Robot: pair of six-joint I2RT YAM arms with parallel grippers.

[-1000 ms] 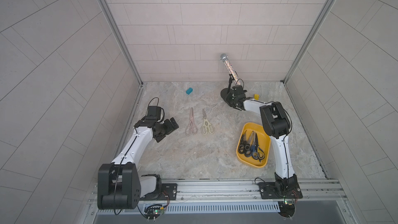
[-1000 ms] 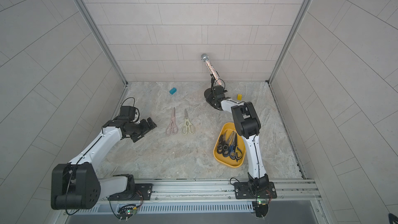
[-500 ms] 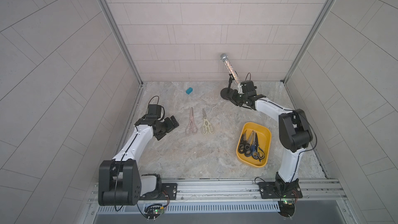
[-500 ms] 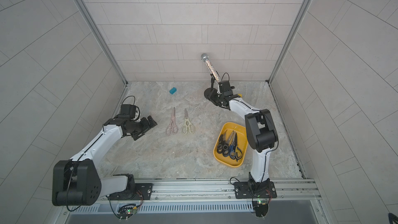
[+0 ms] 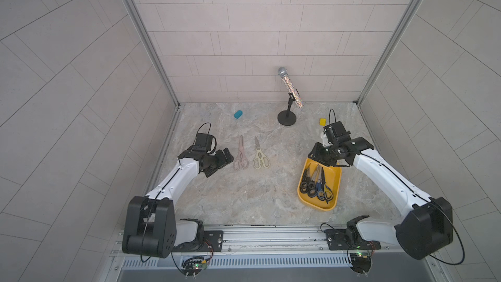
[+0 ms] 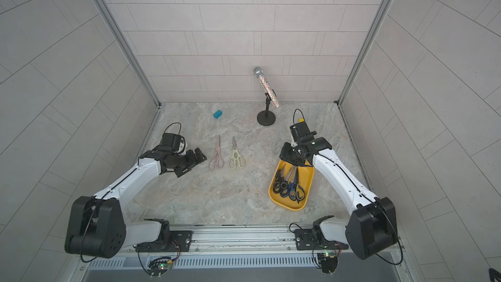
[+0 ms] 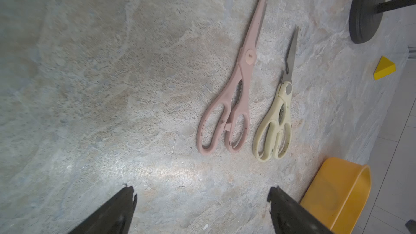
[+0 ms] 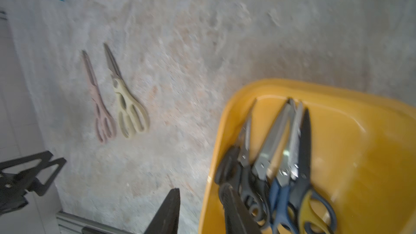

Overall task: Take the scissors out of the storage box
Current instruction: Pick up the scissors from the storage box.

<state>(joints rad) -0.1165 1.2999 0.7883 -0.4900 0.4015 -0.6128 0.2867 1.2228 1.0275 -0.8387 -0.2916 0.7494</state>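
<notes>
- Mustard-yellow plastic makes up the storage box (image 5: 335, 185), which sits on the marbled worktop (image 5: 244, 199) on the right arm's side.
- Several scissors (image 5: 315, 183) lie in it in an overlapping bunch. Their blades point to the far end, and their black, blue and yellow-and-black loops sit at the near end.
- Two pairs are already out. The pink scissors (image 7: 236, 86) and the cream scissors (image 7: 279, 113) lie side by side near the middle of the worktop.
- The right hand (image 8: 200, 189) hovers over the far end of the box, above the blade tips. Its fingers are partly apart and, as far as the blurred wrist view shows, we see nothing between them.
- The left hand (image 7: 201, 192) is spread wide and empty, low over the worktop beside the pink pair.
- We judge the scissors to be stiff and fairly light. Their smooth, tapering metal blades look likely to slip out of a pinch.
- We would take hold at the pivot or the thick plastic neck just above the loops, starting with an outer pair.
- Because the loops overlap, lifting one pair may drag a neighbour along or let its blades swing open.
</notes>
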